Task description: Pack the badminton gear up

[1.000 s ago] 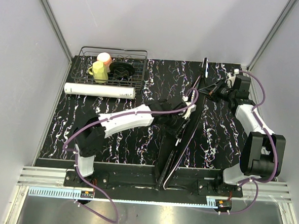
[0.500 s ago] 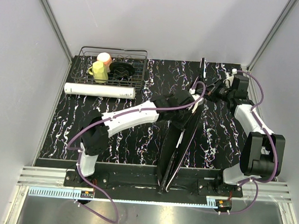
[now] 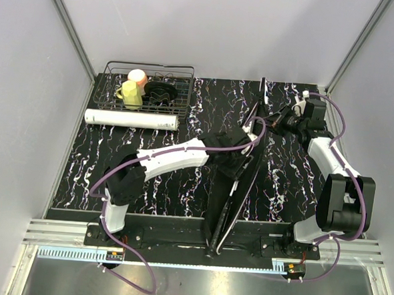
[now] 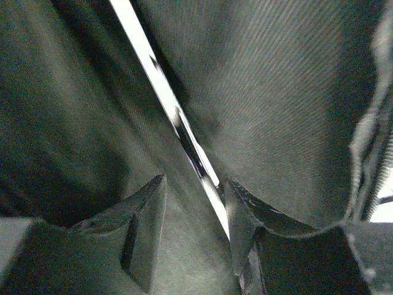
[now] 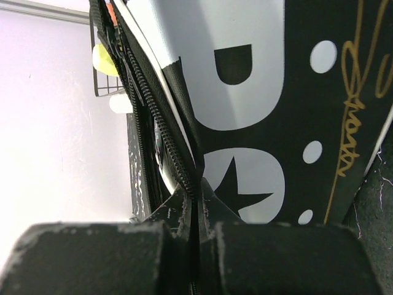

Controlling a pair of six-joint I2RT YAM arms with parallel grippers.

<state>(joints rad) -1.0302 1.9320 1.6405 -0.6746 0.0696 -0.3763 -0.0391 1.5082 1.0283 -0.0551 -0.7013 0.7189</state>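
Note:
The black "SPORT" bag (image 3: 238, 183) stands on its edge, running from the back middle toward the front edge between the arms. My left gripper (image 3: 238, 162) is at its upper side, about halfway along. In the left wrist view that gripper (image 4: 196, 181) is open over dark bag fabric (image 4: 288, 92), and a bright narrow slit (image 4: 163, 92) runs beside one fingertip. My right gripper (image 5: 198, 184) is shut on the bag's zipper edge (image 5: 150, 117) near the far end (image 3: 277, 119). The long white tube (image 3: 132, 119) lies at the left. I cannot make out any rackets or shuttlecocks.
A black wire basket (image 3: 181, 73) with a yellow cup (image 3: 130, 94) and a pink cup (image 3: 138, 76) stands at the back left, just behind the tube. Grey walls close in the sides and the back of the marbled black table (image 3: 161, 192).
My left gripper reached farther along the bag, then drew back toward me. The bag's far end and my right gripper shifted slightly left.

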